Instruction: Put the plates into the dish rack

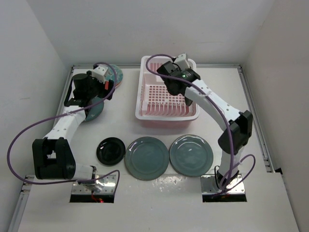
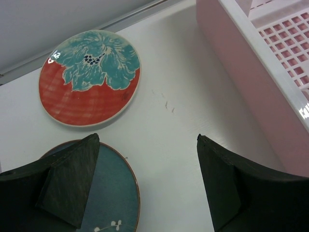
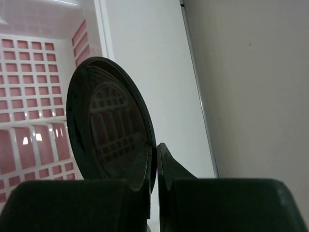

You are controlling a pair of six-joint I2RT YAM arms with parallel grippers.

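Note:
My right gripper (image 1: 170, 73) is shut on the rim of a small black plate (image 3: 106, 121) and holds it upright on edge over the dish rack (image 1: 166, 116), whose pink grid floor (image 3: 29, 96) shows behind it. My left gripper (image 2: 147, 137) is open and empty above the table, at the far left (image 1: 108, 88). A red plate with a teal flower centre (image 2: 89, 77) lies beyond it. A darker teal plate (image 2: 108, 193) lies under its left finger (image 2: 72, 183). Another small black plate (image 1: 111, 150) and two large grey-teal plates (image 1: 147, 158) (image 1: 191, 154) lie in a row at the front.
The rack's pink side wall (image 2: 251, 72) stands to the right of my left gripper. White enclosure walls close in the table at the back and both sides. The arm bases sit at the near edge.

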